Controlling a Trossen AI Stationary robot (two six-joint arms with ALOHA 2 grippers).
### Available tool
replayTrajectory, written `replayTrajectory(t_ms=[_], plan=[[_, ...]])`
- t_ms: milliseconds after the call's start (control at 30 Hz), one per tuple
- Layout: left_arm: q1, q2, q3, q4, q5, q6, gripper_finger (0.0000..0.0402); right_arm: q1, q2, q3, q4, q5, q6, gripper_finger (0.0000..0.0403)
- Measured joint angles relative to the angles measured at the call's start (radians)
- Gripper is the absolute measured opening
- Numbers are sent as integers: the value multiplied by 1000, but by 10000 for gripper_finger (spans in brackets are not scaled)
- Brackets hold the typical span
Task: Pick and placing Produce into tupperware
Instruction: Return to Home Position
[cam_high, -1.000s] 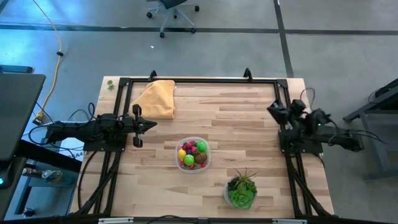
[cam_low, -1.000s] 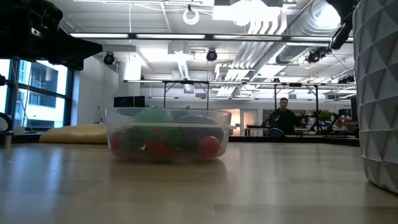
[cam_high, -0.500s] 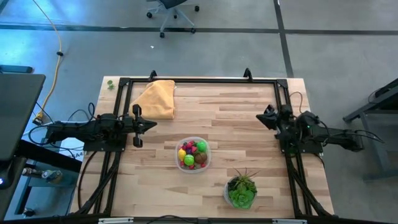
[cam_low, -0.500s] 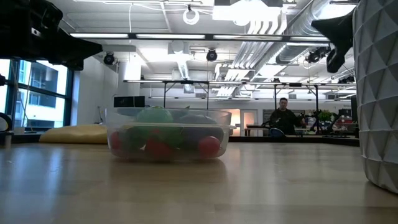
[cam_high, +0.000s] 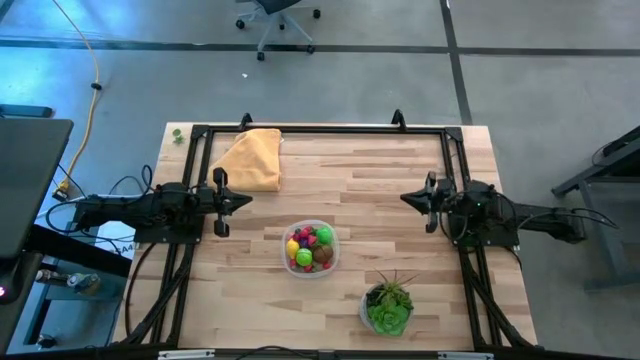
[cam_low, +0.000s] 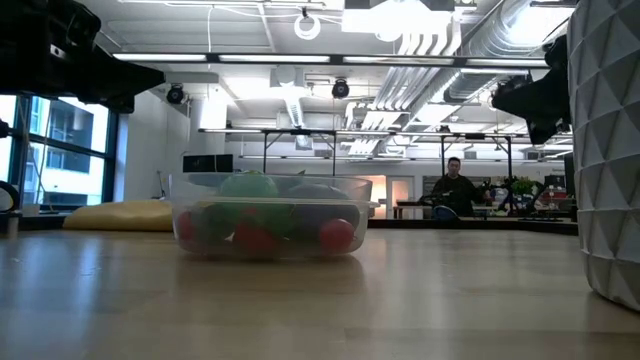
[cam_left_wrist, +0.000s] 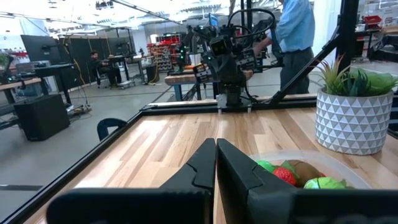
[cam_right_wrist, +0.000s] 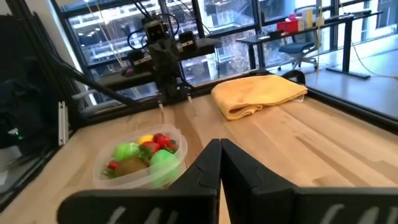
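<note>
No writing, label, brand, number or sign can be read on anything in any of the views.

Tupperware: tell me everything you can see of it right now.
The tupperware is a round, shallow tub of clear plastic with no lid, standing upright on the wooden table near its middle. It holds a heap of produce: red, green, yellow and brown pieces, some rising above the rim. Only the table touches it from outside.

Crumpled yellow cloth (cam_high: 252, 157) — well apart from it, a green potted plant (cam_high: 387, 305)
</note>
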Motion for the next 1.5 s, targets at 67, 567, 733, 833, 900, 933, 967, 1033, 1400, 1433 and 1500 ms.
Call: replayTrajectory(t_ms=[67,567,733,833,900,933,967,1033,1400,1433,1500], plan=[[0,0,0,0,0,0,5,0,0,0,-1,1,-18,0],[0,0,0,0,0,0,5,0,0,1,-3,3,-18,0],[0,0,0,0,0,0,5,0,0,1,-4,3,-18,0],[0,0,0,0,0,0,5,0,0,2,-4,3,-18,0],[0,0,0,0,0,0,5,0,0,2,-4,3,-18,0],[0,0,0,0,0,0,5,0,0,2,-4,3,-18,0],[0,0,0,0,0,0,5,0,0,2,-4,3,-18,0],[0,0,0,0,0,0,5,0,0,2,-4,3,-18,0],[0,0,0,0,0,0,5,0,0,2,-4,3,-18,0],[0,0,0,0,0,0,5,0,0,2,-4,3,-18,0],[0,0,0,0,0,0,5,0,0,2,-4,3,-18,0]])
